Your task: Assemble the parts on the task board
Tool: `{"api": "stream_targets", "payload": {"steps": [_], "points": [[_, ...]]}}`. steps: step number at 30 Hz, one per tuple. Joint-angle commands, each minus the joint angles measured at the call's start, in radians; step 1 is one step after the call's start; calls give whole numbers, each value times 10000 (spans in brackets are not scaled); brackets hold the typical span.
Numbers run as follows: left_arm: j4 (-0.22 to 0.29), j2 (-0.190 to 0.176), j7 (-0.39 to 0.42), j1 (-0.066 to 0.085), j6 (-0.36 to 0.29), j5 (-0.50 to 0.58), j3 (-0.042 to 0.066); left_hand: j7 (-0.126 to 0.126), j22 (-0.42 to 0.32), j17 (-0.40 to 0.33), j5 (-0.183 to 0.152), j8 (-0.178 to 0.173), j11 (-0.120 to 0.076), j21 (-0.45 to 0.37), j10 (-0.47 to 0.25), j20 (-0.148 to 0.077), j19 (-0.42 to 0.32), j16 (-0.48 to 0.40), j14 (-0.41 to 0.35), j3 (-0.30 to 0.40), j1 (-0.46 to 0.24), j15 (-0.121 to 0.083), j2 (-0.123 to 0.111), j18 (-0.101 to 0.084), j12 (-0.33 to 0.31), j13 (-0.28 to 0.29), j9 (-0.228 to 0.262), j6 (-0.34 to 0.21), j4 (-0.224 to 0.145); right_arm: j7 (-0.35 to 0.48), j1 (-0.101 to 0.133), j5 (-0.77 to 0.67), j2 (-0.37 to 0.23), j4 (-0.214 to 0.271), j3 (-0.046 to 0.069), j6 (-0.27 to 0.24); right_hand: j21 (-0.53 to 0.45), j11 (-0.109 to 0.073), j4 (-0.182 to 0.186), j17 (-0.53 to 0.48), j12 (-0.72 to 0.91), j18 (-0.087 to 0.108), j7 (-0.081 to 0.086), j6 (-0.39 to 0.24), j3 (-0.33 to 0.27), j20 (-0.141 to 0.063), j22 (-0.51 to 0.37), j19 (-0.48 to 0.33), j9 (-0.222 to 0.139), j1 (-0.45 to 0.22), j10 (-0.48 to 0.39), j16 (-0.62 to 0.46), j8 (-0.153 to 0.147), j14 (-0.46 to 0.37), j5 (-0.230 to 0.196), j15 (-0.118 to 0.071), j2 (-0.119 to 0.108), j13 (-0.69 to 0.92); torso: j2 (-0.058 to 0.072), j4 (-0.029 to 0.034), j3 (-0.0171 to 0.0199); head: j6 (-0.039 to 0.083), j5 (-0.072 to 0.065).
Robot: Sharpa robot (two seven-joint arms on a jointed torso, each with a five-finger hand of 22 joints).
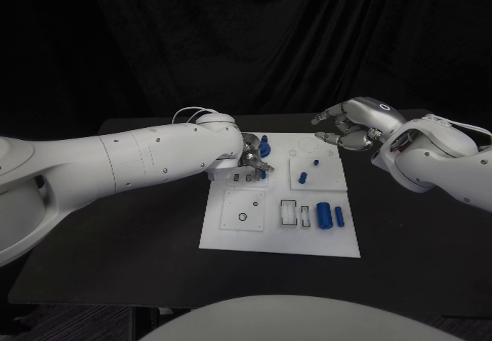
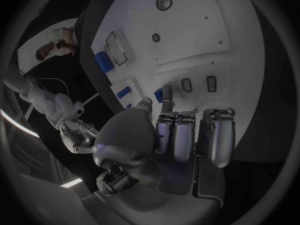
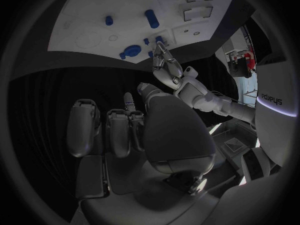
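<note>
I see the task board (image 1: pixel 276 238) at the frame's centre on the black worktop (image 1: pixel 123 263). A blue peg (image 1: pixel 324 214) lies lengthwise toward me at its lower right, well apart from both hands. My left hand (image 1: pixel 249 165) sits over the board's upper left, fingers (image 2: pixel 166 94) narrowed on a small blue part (image 1: pixel 262 167). My right hand (image 1: pixel 348 126), fingers curled and empty, hovers beyond the upper right corner.

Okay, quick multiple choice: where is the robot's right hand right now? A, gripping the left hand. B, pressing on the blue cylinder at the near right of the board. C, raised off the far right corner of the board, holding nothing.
C: the right hand hangs by the task board's far right corner with nothing in its fingers.
</note>
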Motion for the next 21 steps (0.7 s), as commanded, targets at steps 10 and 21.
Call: {"api": "stream_targets", "payload": {"steps": [10, 21], "points": [[-130, 87, 234, -38, 179, -38, 9, -16, 1326, 2634, 121, -132, 14, -75, 1025, 29, 26, 26, 1039, 220, 183, 5, -27, -83, -7, 2623, 64, 40, -127, -239, -14, -11, 10, -21, 9, 80, 14, 53, -9, 1131, 22, 81, 1, 53, 67, 49, 1898, 22, -13, -8, 339, 26, 26, 741, 23, 50, 93, 1399, 0, -3, 7, 2, 11], [-200, 102, 274, -51, 317, -39, 9, -19, 1320, 2634, 246, -240, 11, -97, 1025, 26, 12, 26, 1039, 479, 301, 3, -169, -78, -7, 2623, 156, 11, -367, -269, -16, -11, 29, -49, 9, 170, 14, 55, -14, 1146, 29, 81, 3, 59, 72, 51, 1898, 23, -18, -5, 346, 36, 24, 745, 23, 52, 94, 1410, -3, -9, 10, 2, 24]]}}
